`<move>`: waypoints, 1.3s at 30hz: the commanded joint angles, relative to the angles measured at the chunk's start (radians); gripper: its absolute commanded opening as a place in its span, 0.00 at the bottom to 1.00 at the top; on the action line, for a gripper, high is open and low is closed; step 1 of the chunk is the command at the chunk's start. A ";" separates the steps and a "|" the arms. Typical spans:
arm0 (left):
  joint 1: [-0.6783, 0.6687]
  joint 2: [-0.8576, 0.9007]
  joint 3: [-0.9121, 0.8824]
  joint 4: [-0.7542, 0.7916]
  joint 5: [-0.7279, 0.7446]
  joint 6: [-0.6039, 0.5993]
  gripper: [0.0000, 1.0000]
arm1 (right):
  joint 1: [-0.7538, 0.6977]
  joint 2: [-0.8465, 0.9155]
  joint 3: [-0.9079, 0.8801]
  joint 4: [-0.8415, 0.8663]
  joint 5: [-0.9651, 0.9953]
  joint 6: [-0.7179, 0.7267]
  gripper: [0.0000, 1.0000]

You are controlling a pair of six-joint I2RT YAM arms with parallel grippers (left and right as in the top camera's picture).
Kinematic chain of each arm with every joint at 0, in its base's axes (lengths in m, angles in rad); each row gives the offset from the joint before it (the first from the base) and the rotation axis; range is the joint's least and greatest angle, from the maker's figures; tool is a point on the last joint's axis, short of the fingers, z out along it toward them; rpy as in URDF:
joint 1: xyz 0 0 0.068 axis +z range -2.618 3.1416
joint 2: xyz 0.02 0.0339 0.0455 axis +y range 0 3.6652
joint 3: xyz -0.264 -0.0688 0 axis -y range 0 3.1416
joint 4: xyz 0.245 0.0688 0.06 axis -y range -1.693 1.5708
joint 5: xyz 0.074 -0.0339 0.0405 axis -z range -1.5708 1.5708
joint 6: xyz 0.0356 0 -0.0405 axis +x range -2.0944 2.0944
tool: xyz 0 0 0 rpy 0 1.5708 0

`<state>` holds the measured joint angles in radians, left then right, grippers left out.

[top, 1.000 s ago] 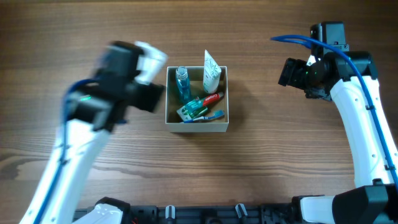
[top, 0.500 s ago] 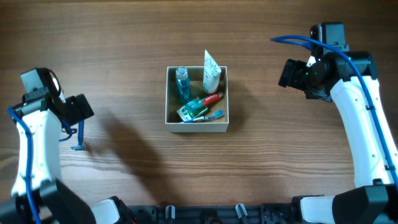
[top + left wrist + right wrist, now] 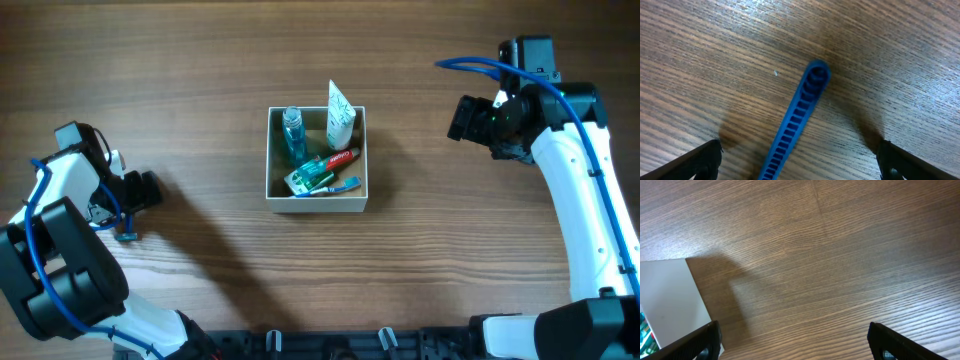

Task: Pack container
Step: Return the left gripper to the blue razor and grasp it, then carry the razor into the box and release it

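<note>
The container [image 3: 318, 204], a small white box with a tan inside, sits mid-table. It holds a teal bottle [image 3: 292, 134], a white tube [image 3: 340, 110], a red tube [image 3: 341, 158] and a green item [image 3: 308, 177]. My left gripper [image 3: 138, 192] hovers at the far left edge over a blue ribbed handle [image 3: 126, 224] lying on the wood. In the left wrist view that handle [image 3: 799, 115] runs between the open fingers of the gripper [image 3: 797, 165], untouched. My right gripper [image 3: 466, 118] is open to the right of the container, whose white wall [image 3: 667, 300] shows beside its left finger [image 3: 705, 340].
Bare wood-grain table surrounds the box on all sides. The right arm's blue cable [image 3: 470, 64] loops above its wrist. The arm bases and a black rail [image 3: 330, 342] line the near edge.
My left arm has swung from beside the container out to the far left and now sits over the blue handle. The right arm has not moved.
</note>
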<state>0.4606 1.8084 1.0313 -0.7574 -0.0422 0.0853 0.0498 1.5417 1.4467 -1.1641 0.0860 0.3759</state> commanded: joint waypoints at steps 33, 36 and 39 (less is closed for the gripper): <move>-0.095 -0.230 0.144 -0.062 0.433 -0.008 0.04 | 0.003 0.006 0.000 -0.004 -0.048 0.031 0.94; -0.248 -0.399 0.150 -0.036 0.425 0.109 0.04 | -0.008 0.006 0.000 -0.003 -0.114 0.158 0.94; -0.453 -0.531 0.150 0.014 0.358 0.259 0.04 | -0.075 0.006 0.000 -0.002 -0.151 0.264 0.95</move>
<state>0.1707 1.3891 1.1671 -0.7715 0.2928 0.1646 0.0372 1.5417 1.4467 -1.1671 0.0002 0.4999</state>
